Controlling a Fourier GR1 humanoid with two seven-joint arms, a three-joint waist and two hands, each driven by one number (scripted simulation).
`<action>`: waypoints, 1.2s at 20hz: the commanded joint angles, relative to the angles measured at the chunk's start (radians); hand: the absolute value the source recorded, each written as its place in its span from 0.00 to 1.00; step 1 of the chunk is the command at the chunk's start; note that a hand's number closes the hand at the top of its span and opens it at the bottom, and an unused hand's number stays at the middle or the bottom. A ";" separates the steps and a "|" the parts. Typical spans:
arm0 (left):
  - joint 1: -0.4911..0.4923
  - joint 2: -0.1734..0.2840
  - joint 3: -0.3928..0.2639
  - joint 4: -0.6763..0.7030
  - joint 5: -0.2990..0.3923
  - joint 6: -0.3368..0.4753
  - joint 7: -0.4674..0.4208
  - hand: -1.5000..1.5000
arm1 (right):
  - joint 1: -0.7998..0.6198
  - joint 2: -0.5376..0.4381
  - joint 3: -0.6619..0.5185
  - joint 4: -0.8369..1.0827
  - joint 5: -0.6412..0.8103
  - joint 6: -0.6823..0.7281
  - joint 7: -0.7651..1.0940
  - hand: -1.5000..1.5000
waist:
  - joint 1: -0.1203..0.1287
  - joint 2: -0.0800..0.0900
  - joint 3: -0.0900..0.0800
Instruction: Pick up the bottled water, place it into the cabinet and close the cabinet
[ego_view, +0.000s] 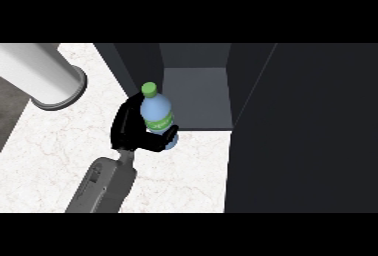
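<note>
The bottled water (157, 111) is a light blue bottle with a green cap and a green label. It stands nearly upright above the marble counter, just in front of the open cabinet (198, 95). My left hand (131, 131) is shut on the bottle from its left side, with the thumb wrapped round its lower part. The bottle's base shows below the thumb. The cabinet's grey inner floor lies right behind the bottle. Its dark door (303, 135) stands open at the right. My right hand does not show.
A large white cylinder (40, 72) with a grey rim lies at the upper left. The white marble counter (52, 150) spreads to the left of and below the hand. The open door walls off the right side.
</note>
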 joint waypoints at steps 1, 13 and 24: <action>-0.196 -0.005 0.018 0.088 -0.039 0.077 0.032 1.00 | 0.052 0.009 0.042 -0.015 0.015 0.005 -0.033 0.00 | -0.016 0.002 0.001; -0.360 -0.004 -0.100 0.227 -0.157 0.341 -0.010 1.00 | -0.058 0.013 0.042 0.018 0.017 -0.020 0.036 0.00 | -0.045 0.012 0.001; -0.404 0.047 -0.108 0.293 -0.273 0.462 0.071 1.00 | -0.081 0.000 0.012 0.087 -0.011 0.013 -0.001 0.00 | -0.067 0.019 0.002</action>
